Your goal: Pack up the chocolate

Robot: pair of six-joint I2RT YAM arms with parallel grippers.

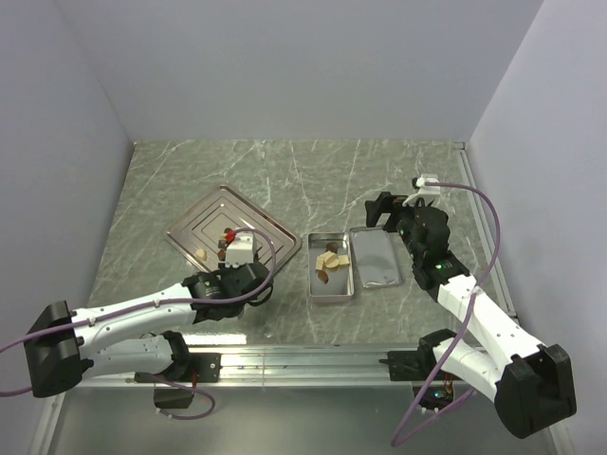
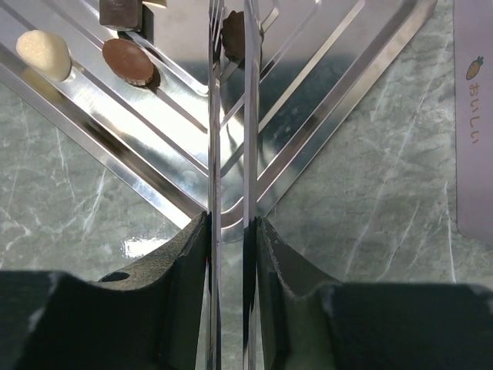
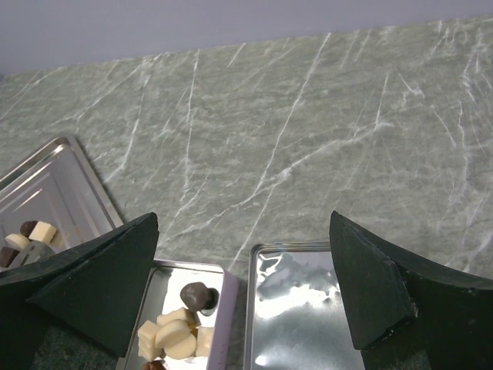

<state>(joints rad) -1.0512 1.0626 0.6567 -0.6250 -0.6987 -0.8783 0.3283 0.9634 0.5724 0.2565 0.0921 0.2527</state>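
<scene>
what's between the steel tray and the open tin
Only bare green marble table between ridged steel tray and rectangular silver tin, per the top view.

Chocolate: brown, cream lumps; several in tin, rest on tray.

Left arm and right arm: white links, black joint housings, a purple cable on each. Green light lit on right forearm. Left end effector: thin mirror-bright blades, black mounts. Right end effector: black wedge-shaped fingers.
</scene>
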